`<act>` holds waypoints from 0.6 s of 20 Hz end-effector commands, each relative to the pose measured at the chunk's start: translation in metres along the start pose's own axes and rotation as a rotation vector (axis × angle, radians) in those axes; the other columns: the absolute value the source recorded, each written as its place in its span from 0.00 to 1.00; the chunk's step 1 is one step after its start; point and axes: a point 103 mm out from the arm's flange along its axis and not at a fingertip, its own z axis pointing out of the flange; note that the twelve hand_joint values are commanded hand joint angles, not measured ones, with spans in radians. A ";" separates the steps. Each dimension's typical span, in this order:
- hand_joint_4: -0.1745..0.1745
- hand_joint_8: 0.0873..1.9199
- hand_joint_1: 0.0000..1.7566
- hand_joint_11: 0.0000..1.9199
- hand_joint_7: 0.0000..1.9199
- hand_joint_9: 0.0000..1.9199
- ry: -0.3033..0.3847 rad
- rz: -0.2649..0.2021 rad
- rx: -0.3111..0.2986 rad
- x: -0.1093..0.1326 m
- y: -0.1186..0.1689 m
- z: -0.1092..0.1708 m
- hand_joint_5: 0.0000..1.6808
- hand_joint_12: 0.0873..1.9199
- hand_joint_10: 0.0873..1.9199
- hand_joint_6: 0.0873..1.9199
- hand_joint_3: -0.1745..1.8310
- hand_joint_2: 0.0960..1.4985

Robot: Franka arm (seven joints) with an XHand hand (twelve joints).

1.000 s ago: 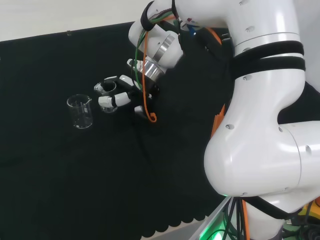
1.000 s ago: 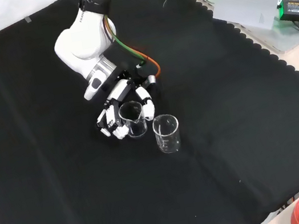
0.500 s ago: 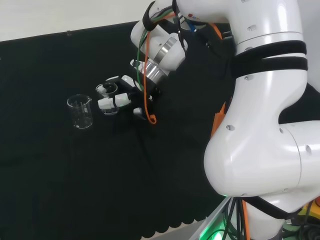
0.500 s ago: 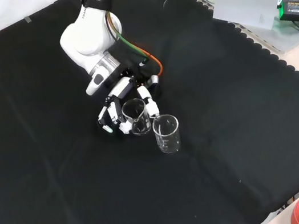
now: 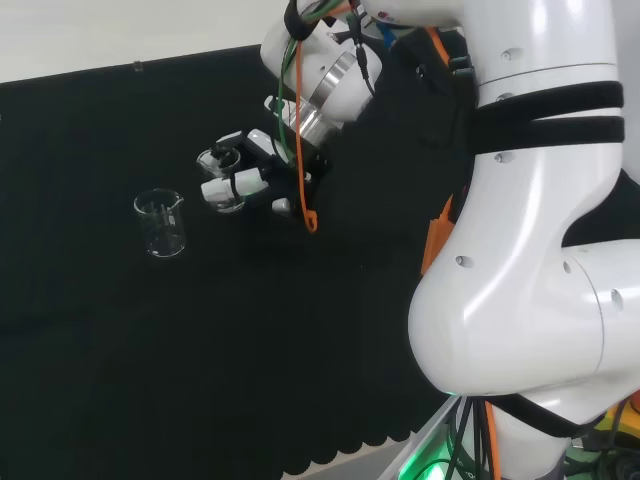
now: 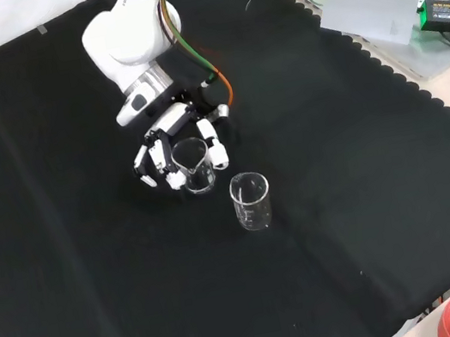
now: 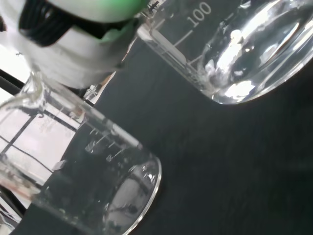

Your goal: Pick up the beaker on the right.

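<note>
Head view, read left to right: a free-standing beaker point(image 5: 161, 223) is seen upright on the black cloth point(image 5: 120, 340), well to the left; next, set apart from it by bare cloth, the held beaker point(image 5: 222, 180) is enclosed by the hand point(image 5: 258, 172), whose fingers are curled round its wall; the arm's white links point(image 5: 520, 250) are found at the right. Front view: the hand point(image 6: 174, 134) enters from the top with the held beaker point(image 6: 193, 165) in its curled fingers point(image 6: 215, 149), mouth upward; the free-standing beaker point(image 6: 251, 202) is just beside it, lower and to the right. In the wrist view the two glasses are shown close, the graduated one point(image 7: 230, 49) apart from the nearer one point(image 7: 93, 181). The held beaker's base appears lifted just off the cloth, though this cannot be confirmed. Its long axis is kept near upright, slightly tilted. A straight rise is judged to be called for, the neighbouring glass lying away from the fingers' line of travel.
</note>
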 end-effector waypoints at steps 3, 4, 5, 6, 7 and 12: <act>1.00 0.00 0.63 0.15 0.93 0.71 -0.100 -0.014 0.022 0.002 -0.003 -0.023 0.77 0.67 0.10 0.21 0.17 0.57; 1.00 0.00 0.63 0.15 0.93 0.71 -0.110 -0.016 0.030 0.003 -0.003 -0.026 0.78 0.67 0.10 0.21 0.17 0.57; 1.00 0.00 0.63 0.16 0.93 0.72 -0.119 -0.017 0.035 0.005 -0.003 -0.028 0.78 0.67 0.09 0.21 0.18 0.57; 1.00 0.00 0.63 0.16 0.93 0.72 -0.124 -0.018 0.041 0.007 -0.003 -0.030 0.78 0.67 0.09 0.21 0.18 0.57; 1.00 0.00 0.64 0.16 0.94 0.72 -0.129 -0.017 0.047 0.008 -0.003 -0.032 0.78 0.67 0.09 0.20 0.18 0.57; 1.00 0.00 0.64 0.16 0.94 0.74 -0.140 -0.021 0.061 0.018 -0.006 -0.038 0.79 0.67 0.07 0.19 0.19 0.55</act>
